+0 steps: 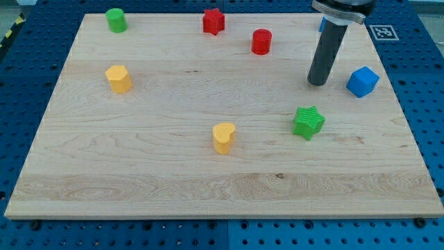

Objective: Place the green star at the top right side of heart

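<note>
The green star [308, 122] lies right of the board's middle. The yellow heart [223, 137] lies to its left and slightly lower, near the middle. My tip [317, 82] stands above the green star toward the view's top, a short gap away, not touching it. A blue block [362, 81] sits just right of my tip.
A yellow block [118, 78] sits at the left. A green cylinder [116, 20] sits at the top left. A red star [214, 21] and a red cylinder [261, 42] sit near the top. The wooden board [139, 173] lies on a blue pegboard table.
</note>
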You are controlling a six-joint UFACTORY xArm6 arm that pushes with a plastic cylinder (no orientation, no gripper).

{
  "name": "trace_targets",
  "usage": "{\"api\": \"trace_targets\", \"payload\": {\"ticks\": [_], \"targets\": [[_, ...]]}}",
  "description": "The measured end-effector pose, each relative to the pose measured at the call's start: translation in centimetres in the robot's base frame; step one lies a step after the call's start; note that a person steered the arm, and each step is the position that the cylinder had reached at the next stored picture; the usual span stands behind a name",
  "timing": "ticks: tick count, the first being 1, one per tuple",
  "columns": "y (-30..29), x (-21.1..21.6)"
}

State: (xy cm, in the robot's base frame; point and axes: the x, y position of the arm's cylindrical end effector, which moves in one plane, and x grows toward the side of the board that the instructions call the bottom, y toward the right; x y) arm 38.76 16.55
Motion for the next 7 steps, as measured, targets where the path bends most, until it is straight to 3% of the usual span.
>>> {"api": "trace_targets", "payload": {"ticks": [3,5,7], "targets": [[-0.2,-0.2],[-2.5,-7.2],[-2.5,-8.6]]}}
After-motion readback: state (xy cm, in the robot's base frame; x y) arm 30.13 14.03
